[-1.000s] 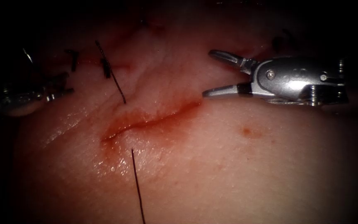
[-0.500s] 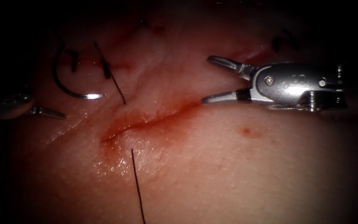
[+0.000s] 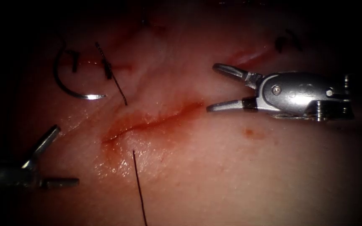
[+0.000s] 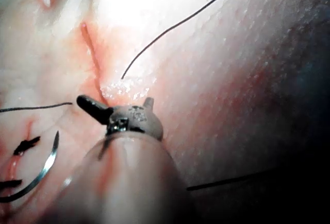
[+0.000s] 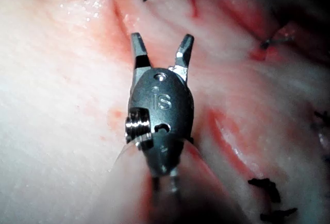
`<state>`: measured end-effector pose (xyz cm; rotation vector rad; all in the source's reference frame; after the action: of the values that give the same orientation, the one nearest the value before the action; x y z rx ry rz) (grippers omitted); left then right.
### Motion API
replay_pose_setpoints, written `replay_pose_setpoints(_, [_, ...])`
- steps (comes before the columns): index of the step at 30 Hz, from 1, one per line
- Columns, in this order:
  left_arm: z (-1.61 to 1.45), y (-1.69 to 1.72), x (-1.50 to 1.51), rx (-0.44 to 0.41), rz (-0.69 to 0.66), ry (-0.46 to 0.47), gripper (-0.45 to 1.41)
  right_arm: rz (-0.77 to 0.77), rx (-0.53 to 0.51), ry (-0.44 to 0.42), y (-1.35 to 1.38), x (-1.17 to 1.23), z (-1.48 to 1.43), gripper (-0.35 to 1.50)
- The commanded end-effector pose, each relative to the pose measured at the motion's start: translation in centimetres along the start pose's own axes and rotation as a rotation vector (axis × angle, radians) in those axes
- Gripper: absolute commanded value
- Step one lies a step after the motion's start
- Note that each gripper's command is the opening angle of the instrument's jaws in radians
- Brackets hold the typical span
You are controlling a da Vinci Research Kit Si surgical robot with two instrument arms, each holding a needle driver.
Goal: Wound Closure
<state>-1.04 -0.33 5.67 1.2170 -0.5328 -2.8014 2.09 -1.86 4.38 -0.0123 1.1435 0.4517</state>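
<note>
The curved needle [image 3: 68, 88] lies free on the tissue [image 3: 231, 167] to the left of the cut [image 3: 147, 121], its bright tip pointing right; it also lies beside the shaft in the left wrist view [image 4: 41, 175]. The left tool [image 3: 67, 155] sits low on the left, jaws spread wide, holding nothing [image 4: 114, 100]. The right tool [image 3: 211, 87] hovers at the cut's right end, open and empty [image 5: 162, 38]. A thread [image 3: 139, 188] rises from the tissue just below the cut. A second strand [image 3: 116, 79] runs above the cut.
Red fluid lines the cut and stains a spot [image 3: 250, 133] below the right tool. Dark stitches with short cut ends sit at the upper left [image 3: 74, 60] and upper right [image 3: 281, 42], and more stitches [image 5: 265, 183] cross a neighbouring wound.
The needle now lies free on the tissue at the upper left. The left tool has dropped to the lower left and spread its jaws. The right tool has shifted slightly down.
</note>
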Motion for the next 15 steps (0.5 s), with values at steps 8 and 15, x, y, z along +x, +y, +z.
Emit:
replay_pose_setpoints(8, [0.52,0.29,0.68,0.021,0.166,0.146,0.99,0.002,0.019,0.02,-0.07,0.03,0.06,1.3])
replay_pose_setpoints(15, [0.72,0.47,0.76,-0.028,0.259,0.155,0.99,-0.001,0.033,0.018,-0.09,0.02,-0.03,1.3])
